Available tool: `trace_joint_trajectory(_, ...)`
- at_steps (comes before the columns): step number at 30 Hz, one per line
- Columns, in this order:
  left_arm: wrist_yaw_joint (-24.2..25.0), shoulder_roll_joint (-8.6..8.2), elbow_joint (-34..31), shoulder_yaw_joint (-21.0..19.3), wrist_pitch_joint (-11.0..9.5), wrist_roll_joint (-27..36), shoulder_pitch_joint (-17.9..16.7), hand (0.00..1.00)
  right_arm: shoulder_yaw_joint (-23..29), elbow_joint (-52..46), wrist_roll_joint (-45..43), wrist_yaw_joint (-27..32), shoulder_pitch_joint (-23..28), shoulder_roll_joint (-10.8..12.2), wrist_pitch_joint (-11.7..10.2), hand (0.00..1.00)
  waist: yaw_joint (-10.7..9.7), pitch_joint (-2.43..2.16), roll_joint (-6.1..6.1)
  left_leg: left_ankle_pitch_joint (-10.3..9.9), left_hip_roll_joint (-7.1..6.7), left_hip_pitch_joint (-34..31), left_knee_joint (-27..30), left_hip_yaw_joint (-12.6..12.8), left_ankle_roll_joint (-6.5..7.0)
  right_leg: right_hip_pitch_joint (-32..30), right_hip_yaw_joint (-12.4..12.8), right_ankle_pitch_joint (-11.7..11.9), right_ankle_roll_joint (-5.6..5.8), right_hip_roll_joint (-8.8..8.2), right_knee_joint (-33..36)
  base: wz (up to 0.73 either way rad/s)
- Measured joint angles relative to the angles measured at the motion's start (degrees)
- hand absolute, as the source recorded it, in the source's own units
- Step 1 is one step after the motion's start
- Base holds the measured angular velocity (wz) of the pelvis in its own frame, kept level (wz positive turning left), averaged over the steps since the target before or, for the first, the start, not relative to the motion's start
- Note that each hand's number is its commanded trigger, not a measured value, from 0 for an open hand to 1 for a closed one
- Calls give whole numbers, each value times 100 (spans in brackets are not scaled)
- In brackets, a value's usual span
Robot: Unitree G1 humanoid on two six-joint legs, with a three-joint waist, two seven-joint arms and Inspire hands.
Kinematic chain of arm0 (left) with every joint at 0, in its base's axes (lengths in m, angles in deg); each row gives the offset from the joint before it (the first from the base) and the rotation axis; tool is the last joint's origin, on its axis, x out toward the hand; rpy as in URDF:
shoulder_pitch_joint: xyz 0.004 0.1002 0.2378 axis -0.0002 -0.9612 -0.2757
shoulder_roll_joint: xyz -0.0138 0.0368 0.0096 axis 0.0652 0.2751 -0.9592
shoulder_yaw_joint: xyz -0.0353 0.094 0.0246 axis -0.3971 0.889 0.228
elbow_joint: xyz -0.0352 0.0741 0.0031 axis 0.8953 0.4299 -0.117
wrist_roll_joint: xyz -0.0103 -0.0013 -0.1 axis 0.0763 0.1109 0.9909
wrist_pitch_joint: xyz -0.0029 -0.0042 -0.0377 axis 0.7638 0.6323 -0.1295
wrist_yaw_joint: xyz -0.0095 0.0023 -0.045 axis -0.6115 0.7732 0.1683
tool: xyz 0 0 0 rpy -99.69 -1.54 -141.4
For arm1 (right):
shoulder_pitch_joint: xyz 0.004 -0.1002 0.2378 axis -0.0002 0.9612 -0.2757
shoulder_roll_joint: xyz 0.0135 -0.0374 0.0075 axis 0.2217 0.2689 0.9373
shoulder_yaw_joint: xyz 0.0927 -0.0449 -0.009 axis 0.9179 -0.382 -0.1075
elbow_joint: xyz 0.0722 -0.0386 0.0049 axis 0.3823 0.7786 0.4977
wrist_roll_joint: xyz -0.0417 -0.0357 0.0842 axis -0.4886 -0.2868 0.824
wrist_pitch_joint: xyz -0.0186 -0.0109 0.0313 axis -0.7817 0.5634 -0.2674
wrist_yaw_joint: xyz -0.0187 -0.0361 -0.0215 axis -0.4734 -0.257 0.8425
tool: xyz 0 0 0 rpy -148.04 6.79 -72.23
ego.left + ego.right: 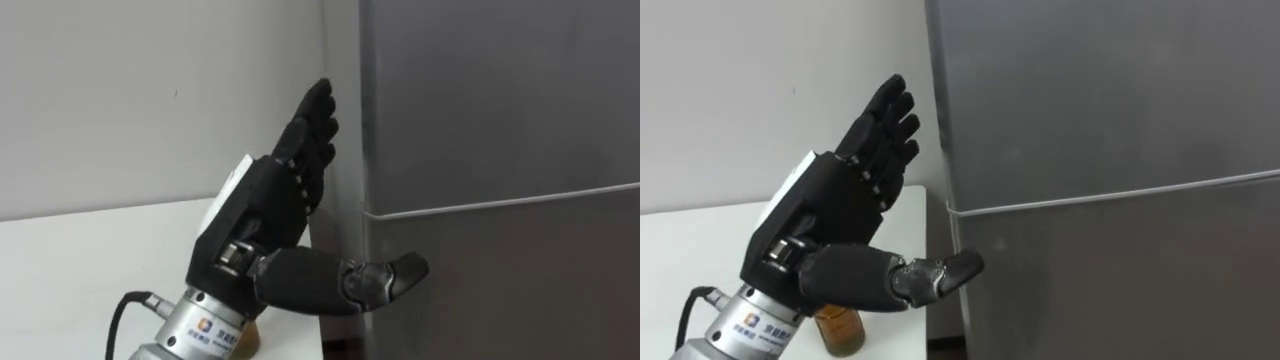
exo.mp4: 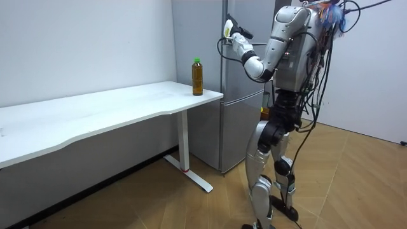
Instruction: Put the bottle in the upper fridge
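Left eye view: left hand (image 1: 270,200) nr fridge (image 1: 500,120)

Plain test room, grey fridge (image 2: 238,95), long white table (image 2: 95,117), bare walls, wood floor (image 2: 356,184)

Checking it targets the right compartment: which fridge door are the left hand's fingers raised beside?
The upper door: the left hand's straight fingers stand along its left edge, above the seam; the thumb is by the lower door.
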Motion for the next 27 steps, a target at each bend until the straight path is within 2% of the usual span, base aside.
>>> trace_joint_trajectory(5, 39, -33, 0, 99, 69, 0, 54, 0, -121, 2, 10, 7, -2, -89, 15, 0, 6, 12, 61, 0, 0, 0, -1, 1, 0, 0, -3, 0, 0, 0, 1, 0)
trace_joint_trajectory(13, 93, -46, 4, 169, 70, 3, 73, 0, -281, 64, 34, 15, -78, -87, 15, 0, 3, 39, 22, 0, -4, 0, -7, -1, 0, 4, -4, 0, 0, -2, -7, 0)
trace_joint_trajectory(14, 94, -67, 5, 189, 69, 15, 73, 18, -309, 69, 71, 23, -81, -88, 15, 0, 5, 43, 16, 0, -5, 3, -13, -2, 0, 4, -2, 0, 0, -2, -10, 0)
trace_joint_trajectory(15, 94, -75, 7, 220, 69, 55, 73, 41, -360, 73, 135, 35, -91, -90, 17, 0, 4, 47, 10, 0, -5, 7, -19, -1, 0, 4, -4, 0, 0, -2, -10, 0)
trace_joint_trajectory(16, 93, -77, 14, 223, 69, 117, 73, 50, -388, 75, 164, 41, -95, -92, 18, 0, 1, 47, 9, 0, -4, 6, -16, -1, 0, 5, -8, 0, 0, -2, -10, 0)
trace_joint_trajectory(18, 93, -97, 27, 213, 64, 157, 72, 86, -458, 81, 211, 48, -109, -103, 28, 0, 8, 48, 9, 0, -4, 3, -14, -2, 0, 4, -10, 0, 1, -3, -9, 0)
trace_joint_trajectory(22, 38, -186, 87, -18, 55, 187, 72, 100, -502, 81, 211, 47, -145, -124, 117, 0, 27, 39, 36, 0, -4, -8, -9, -8, 1, 6, -31, 2, 3, -3, -8, 2)
trace_joint_trajectory(24, -4, -210, 89, -79, 25, 350, 72, 100, -529, 80, 248, 47, -152, -126, 126, 0, 30, 45, 52, 0, -5, -12, -9, -18, 1, 14, -53, 3, 4, -5, -7, 4)
trace_joint_trajectory(27, -5, -219, 83, -30, -126, 427, 72, 85, -566, 80, 234, 58, -182, -131, 132, 0, 26, 52, 56, 0, -8, -7, -14, -23, 1, 19, -54, 5, 7, -8, -6, 0)
